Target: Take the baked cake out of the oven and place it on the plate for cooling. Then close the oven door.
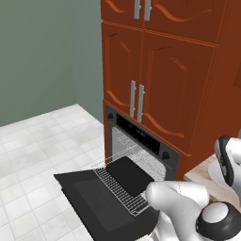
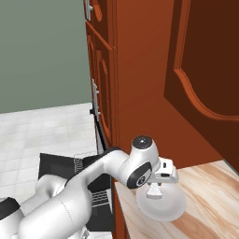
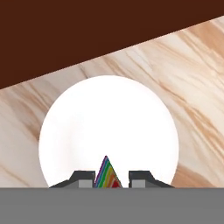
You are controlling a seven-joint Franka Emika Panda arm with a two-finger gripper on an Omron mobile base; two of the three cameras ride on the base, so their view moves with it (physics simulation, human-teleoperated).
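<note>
Hand view: the gripper (image 3: 112, 177), clenched on the cake (image 3: 107, 174), hangs directly over the white plate (image 3: 109, 118). Plate lies straight below on the wooden counter (image 3: 192, 74); oven door (image 1: 94, 202) hangs open.

Lighting: even, bright, rendered; no distinct source. Shadows: soft, faint; darker inside the oven (image 1: 141, 150) cavity. Glare: the plate (image 3: 108, 131) reads pure white in the hand view, rim detail washed out. Focus: sharp throughout, no blur. Edges: no visible distortion. Resolution: coarse; wire rack (image 1: 123, 188) lines jagged.
</note>
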